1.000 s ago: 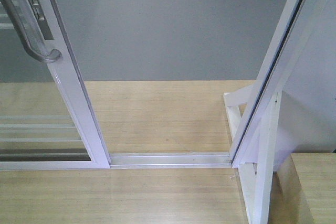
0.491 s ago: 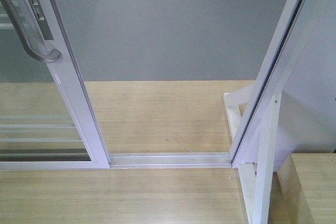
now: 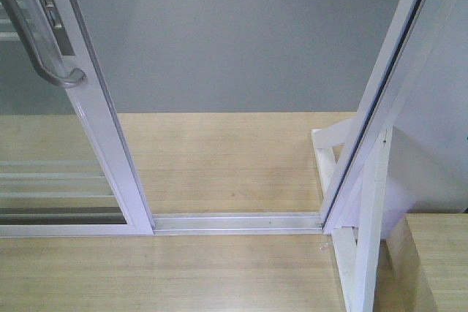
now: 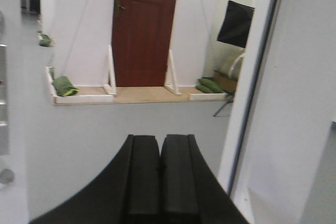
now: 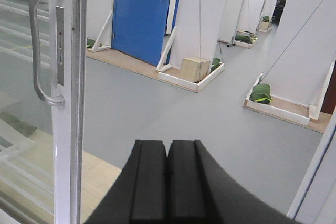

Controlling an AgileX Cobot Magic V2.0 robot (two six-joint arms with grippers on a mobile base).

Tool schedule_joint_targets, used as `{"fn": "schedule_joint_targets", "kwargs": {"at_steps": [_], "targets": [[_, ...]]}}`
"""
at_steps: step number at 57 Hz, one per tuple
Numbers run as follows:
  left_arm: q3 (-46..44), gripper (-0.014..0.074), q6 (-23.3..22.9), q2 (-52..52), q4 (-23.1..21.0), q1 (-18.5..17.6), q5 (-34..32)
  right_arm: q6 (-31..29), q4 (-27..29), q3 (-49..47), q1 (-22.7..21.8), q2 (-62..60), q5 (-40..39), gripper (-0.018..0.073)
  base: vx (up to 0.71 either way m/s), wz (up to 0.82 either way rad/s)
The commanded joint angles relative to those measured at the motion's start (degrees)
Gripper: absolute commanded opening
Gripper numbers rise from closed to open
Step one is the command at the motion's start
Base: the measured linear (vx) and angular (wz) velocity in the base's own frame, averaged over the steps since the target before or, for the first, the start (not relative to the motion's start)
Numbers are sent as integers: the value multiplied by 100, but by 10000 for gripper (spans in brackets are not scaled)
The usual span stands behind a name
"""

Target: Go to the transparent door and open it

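Currently the transparent door stands at the left of the front view, slid aside, with a clear opening between its white stile and the fixed frame post on the right; the floor track runs bare between them. I judge the door already largely open.

The curved grey handle runs vertically along the stile. In the right wrist view it sits up and to the left of the right gripper, well apart from it. The left gripper faces through the opening; only a sliver of the stile shows at that view's left edge.

Both grippers have their pads pressed together, holding nothing.

Any further push goes leftward along the track. I cannot tell which arm is nearer the handle.
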Motion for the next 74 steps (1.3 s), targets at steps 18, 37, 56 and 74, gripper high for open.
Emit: {"fn": "schedule_joint_targets", "kwargs": {"at_steps": [18,37,56,74], "targets": [[-56,0,-2874,64,3829,-25,-656,8,-34,-160,-9,52,-455,-4,0,0],[1866,0,-2809,-936,3187,311,-901,8,-36,-160,-9,48,-435,-4,0,0],[2828,0,-2837,-962,3073,327,-1621,8,-36,-166,-9,64,-452,-4,0,0],[2828,0,-2315,-968,2708,327,-1767,8,-36,-166,-9,64,-452,-4,0,0]]}}
